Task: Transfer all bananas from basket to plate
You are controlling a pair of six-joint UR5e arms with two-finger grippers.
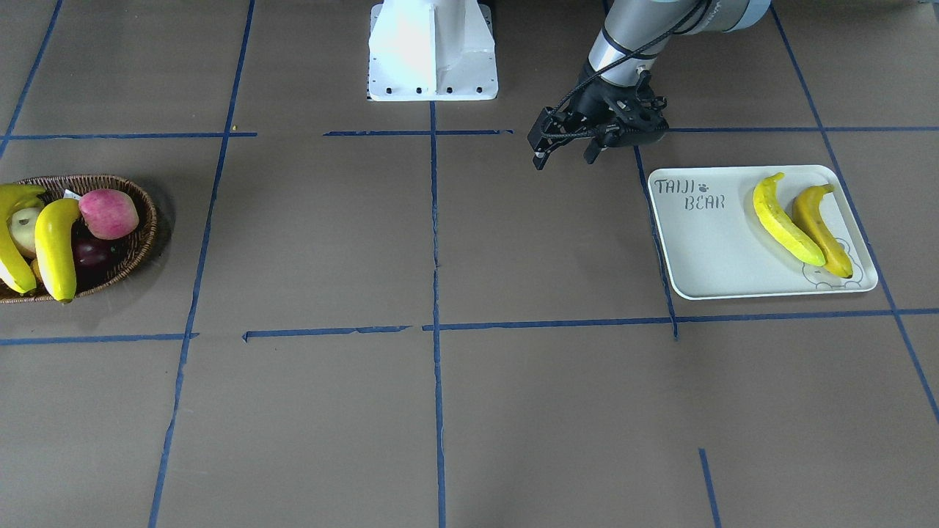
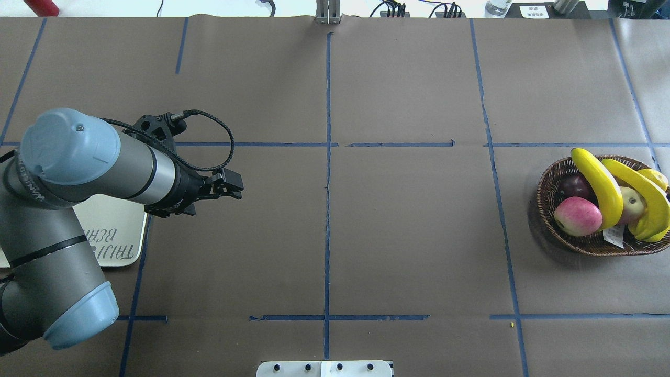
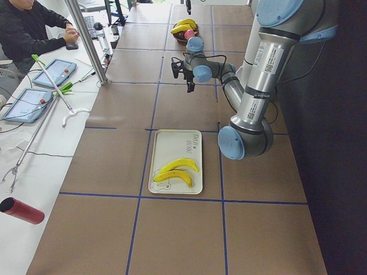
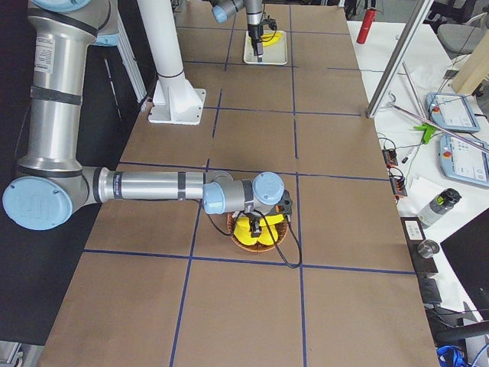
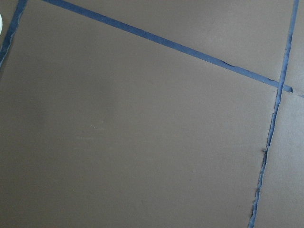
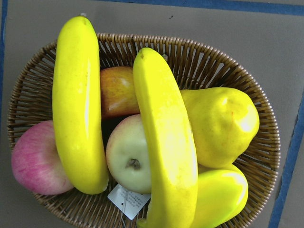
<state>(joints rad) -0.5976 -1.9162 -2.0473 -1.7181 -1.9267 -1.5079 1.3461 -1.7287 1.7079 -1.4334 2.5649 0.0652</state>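
Two bananas [image 1: 788,220] [image 1: 823,233] lie side by side on the plate [image 1: 704,249], the right one more orange. Two more bananas [image 6: 78,104] [image 6: 166,142] lie across the fruit in the wicker basket [image 6: 228,71], also seen overhead [image 2: 596,186] [image 2: 646,204]. My left gripper [image 1: 565,155] is open and empty, above the table just beside the plate's corner, toward the table's middle. My right gripper [image 4: 258,223] hangs over the basket [image 4: 281,235]; it is open. The left arm hides most of the plate [image 2: 112,230] overhead.
The basket also holds a pink-red apple [image 6: 35,161], a pale apple [image 6: 128,159], a dark fruit [image 2: 573,186] and a yellow pear [image 6: 221,123]. The robot's white base [image 1: 433,51] stands at the table's edge. An operator [image 3: 28,28] with tablets sits at a side table.
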